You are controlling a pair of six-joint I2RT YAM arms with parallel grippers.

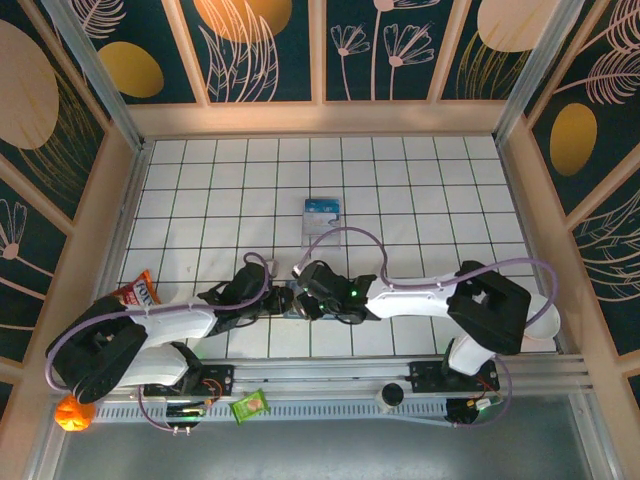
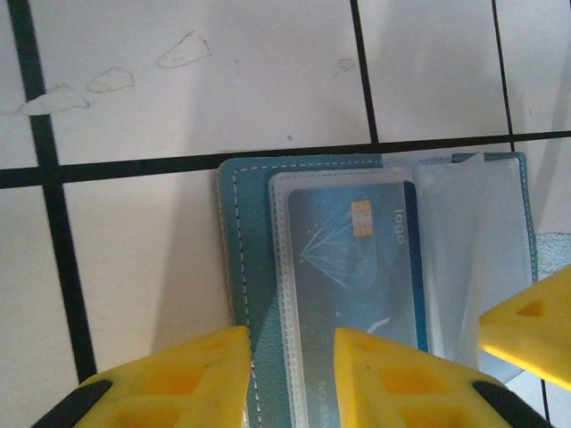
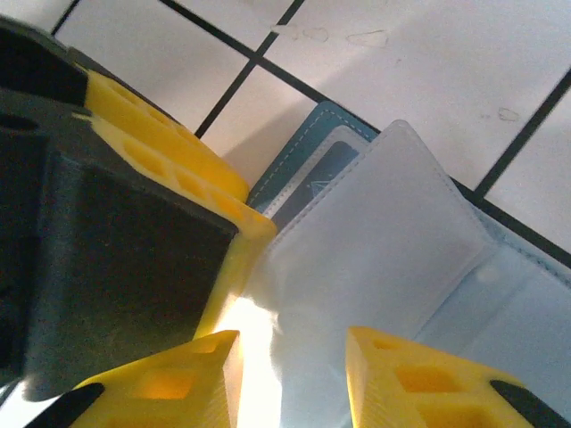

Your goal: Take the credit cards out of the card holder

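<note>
The teal card holder [image 2: 243, 232] lies open and flat on the white tiles, its corner also in the right wrist view [image 3: 306, 140]. A blue-grey credit card [image 2: 357, 259] with a gold chip sits inside a clear sleeve. My left gripper [image 2: 293, 343] is open, and its yellow fingertips [image 2: 192, 357] rest at the holder's near edge, one on each side of the sleeve's stitched border. My right gripper [image 3: 294, 343] is open over a translucent sleeve flap [image 3: 384, 232], nothing pinched. Seen from above, both grippers [image 1: 285, 299] meet over the holder and hide it.
A clear plastic case with a blue-and-white insert [image 1: 322, 212] lies two tiles farther back. An orange snack packet [image 1: 136, 291] sits at the left wall. An orange fruit [image 1: 73, 412] and a green packet [image 1: 250, 404] lie on the front rail. Walls close in the tiled floor.
</note>
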